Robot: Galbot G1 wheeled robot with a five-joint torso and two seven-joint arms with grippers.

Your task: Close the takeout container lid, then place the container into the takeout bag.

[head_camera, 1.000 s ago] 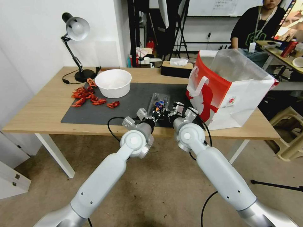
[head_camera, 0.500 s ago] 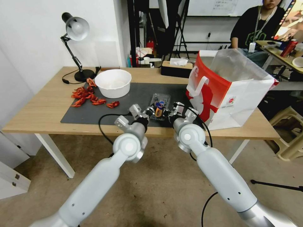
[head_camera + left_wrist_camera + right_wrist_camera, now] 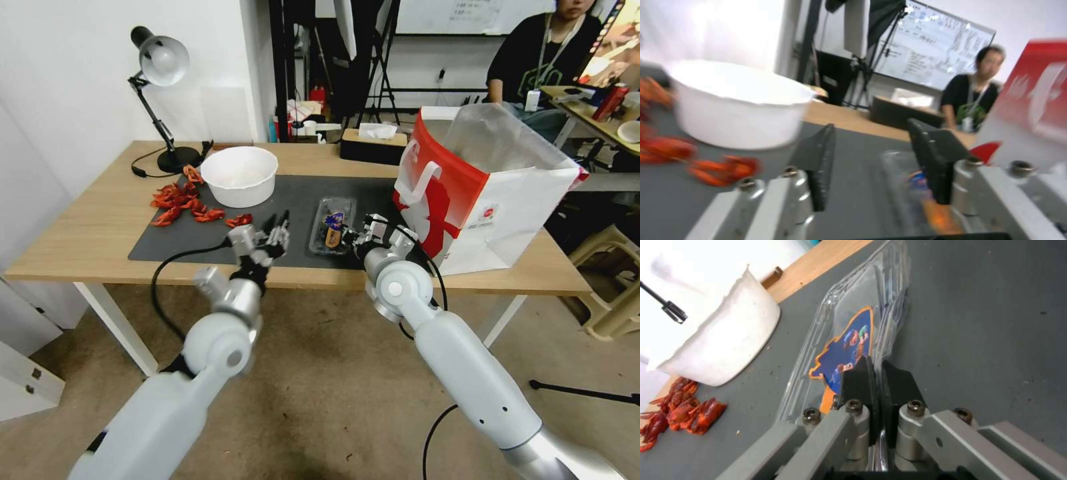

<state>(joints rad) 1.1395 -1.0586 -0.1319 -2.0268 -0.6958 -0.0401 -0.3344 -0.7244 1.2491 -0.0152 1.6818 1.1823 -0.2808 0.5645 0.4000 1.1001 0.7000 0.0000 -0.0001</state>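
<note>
A: Where's the takeout container?
B: On bench mat, long axis running away from robot, bag to its right.
A: Hands?
B: Right hand pinches its right rim; left hand open, off to container's left.

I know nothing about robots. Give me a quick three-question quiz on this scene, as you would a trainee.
1. True or false: the left gripper is clamped on the takeout container.
2. What does the right gripper pinch? A) white bowl B) the container's edge C) takeout bag
3. Fill in: the container lies on the dark ___.

Key: 1 false, it is open and apart from it. 2 B. 3 mat.
</note>
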